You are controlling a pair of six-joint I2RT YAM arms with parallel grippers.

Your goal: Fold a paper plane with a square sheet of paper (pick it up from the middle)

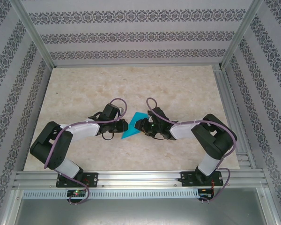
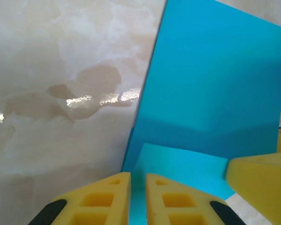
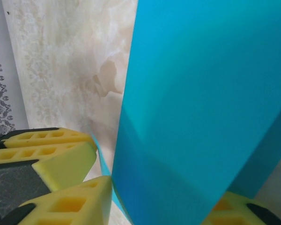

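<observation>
The square sheet of paper (image 1: 131, 125) is turquoise and partly folded, and it stands up off the marble table between my two grippers. My left gripper (image 1: 119, 127) is on its left side. In the left wrist view its yellow fingers (image 2: 113, 197) are slightly apart at the sheet's lower edge (image 2: 178, 168), and a taller panel (image 2: 215, 79) rises behind. My right gripper (image 1: 140, 125) faces it from the right. In the right wrist view the right gripper (image 3: 161, 204) is open, with its fingers (image 3: 75, 206) apart on either side of the upright sheet (image 3: 201, 103).
The marble-patterned tabletop (image 1: 131, 86) stretches behind and to both sides of the grippers. Aluminium rails run along the right side (image 1: 229, 108) and the near edge (image 1: 140, 178). Patterned walls (image 1: 136, 33) close in the back and sides.
</observation>
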